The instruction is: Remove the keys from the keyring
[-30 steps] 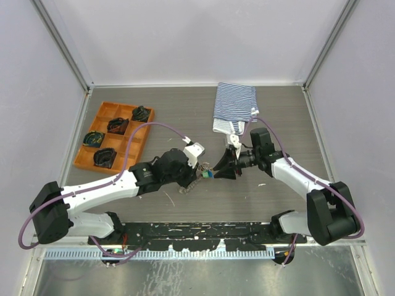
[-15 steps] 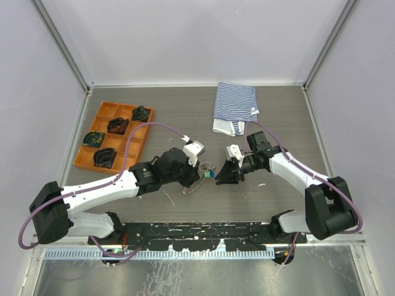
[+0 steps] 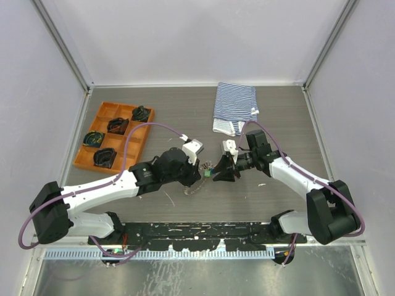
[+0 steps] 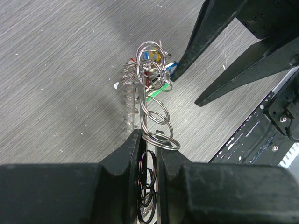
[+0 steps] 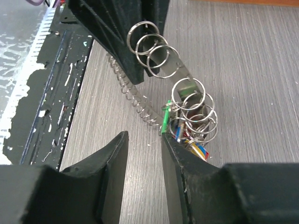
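- Left gripper point(image 4: 148, 136): jaws pressed together on the keyring point(image 4: 156, 112), pinching one link of its string of steel rings; more links hang behind the pinch, between the fingers
- Outward from the pinch, the string of rings runs straight ahead of the left jaws, its long axis in line with the fingers, sloping down toward the table point(image 4: 56, 70)
- At the far end of the string, well ahead of the left jaws, sit the keys point(image 4: 153, 57), a tight cluster of red, yellow and blue heads threaded on the last few rings; a green key point(image 4: 156, 93) juts sideways just short of the cluster
- A coiled cord point(image 4: 128, 102) lies beside the rings and roughly parallel to them
- Right gripper point(image 5: 143, 136): jaws spread with nothing between them; it faces the left gripper head-on, so the string's long axis points nearly along its own line of approach
- From the right jaws, the keys lie just ahead and to the right of the gap, close beside the outer face of the right-hand finger; the green key stands just ahead of that finger's tip
- Judgement: the right gripper is free and nearer the keys; the coming move turns on shifting its gap sideways to the right until a key head falls between the fingers, while the left gripper anchors the rings
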